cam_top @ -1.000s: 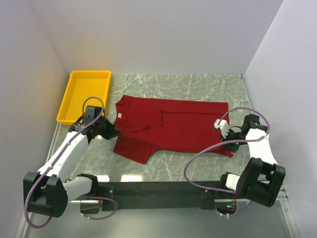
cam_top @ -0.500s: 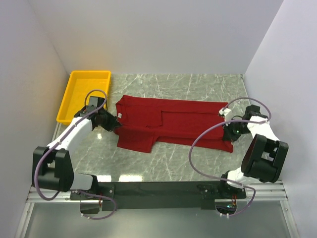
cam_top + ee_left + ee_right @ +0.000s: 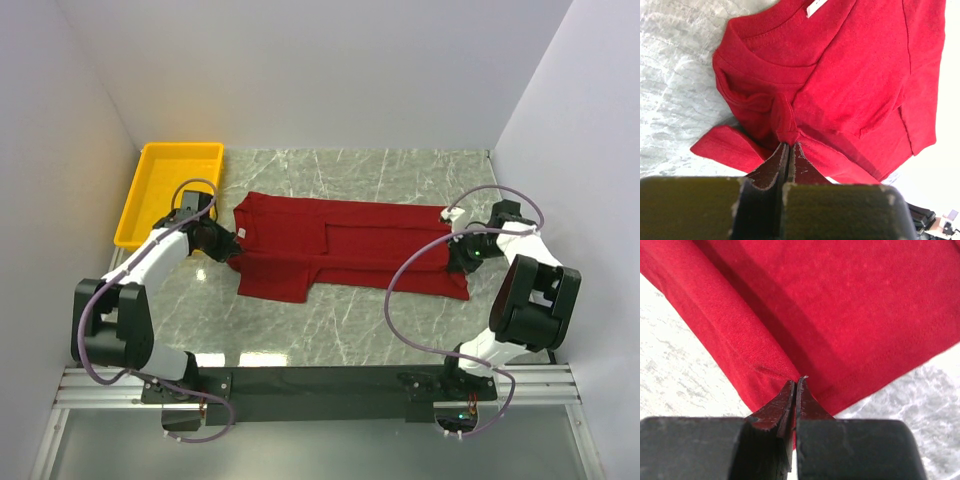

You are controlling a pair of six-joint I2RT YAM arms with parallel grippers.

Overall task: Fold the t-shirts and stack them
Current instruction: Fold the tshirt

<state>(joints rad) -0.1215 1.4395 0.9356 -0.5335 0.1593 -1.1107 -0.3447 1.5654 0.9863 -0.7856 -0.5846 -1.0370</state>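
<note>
At left we see the left gripper (image 3: 224,243) pinched tight on bunched cloth beside the collar of the t-shirt (image 3: 350,245), which lies spread across the table (image 3: 400,170). At its right end, the right gripper (image 3: 458,258) clamps the folded hem.

A table (image 3: 380,165) with a grey-green marbled top is seen from above. It is boxed in on three sides by plain white walls: a back wall (image 3: 320,70), a left wall (image 3: 50,150) and a right wall (image 3: 585,120). A silver metal frame (image 3: 565,375) is fixed along the near edge. Everything is lit evenly and brightly, and only soft, faint shadows are cast on the marble.
</note>
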